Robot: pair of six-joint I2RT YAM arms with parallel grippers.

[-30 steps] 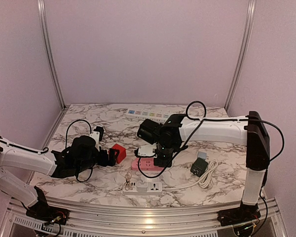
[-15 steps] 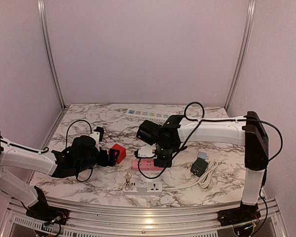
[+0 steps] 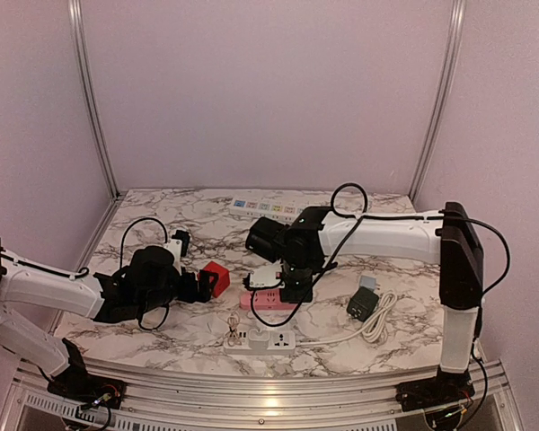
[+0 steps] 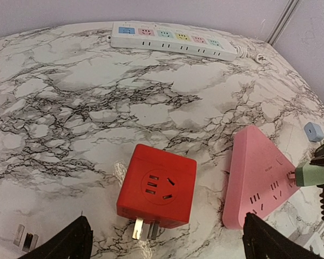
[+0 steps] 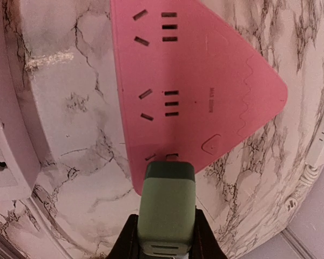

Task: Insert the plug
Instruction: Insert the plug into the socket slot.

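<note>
My right gripper point(image 5: 167, 237) is shut on a pale green plug point(image 5: 168, 204), held just above the near corner of the pink triangular power strip point(image 5: 194, 91). The plug's front end sits over the strip's nearest socket holes. In the top view the right gripper point(image 3: 292, 285) hangs over the pink strip point(image 3: 268, 301). The left wrist view shows the pink strip point(image 4: 259, 172) and the green plug point(image 4: 310, 175) at its right edge. My left gripper point(image 4: 164, 245) is open and empty, its fingers either side of a red cube adapter point(image 4: 157, 186).
A long white power strip point(image 3: 269, 208) lies at the back. A white strip point(image 3: 260, 339) with a coiled cable lies at the front. A dark adapter point(image 3: 363, 302) sits to the right. The red cube point(image 3: 216, 278) lies left of the pink strip.
My right arm has shifted slightly left over the pink strip. The left arm has not moved.
</note>
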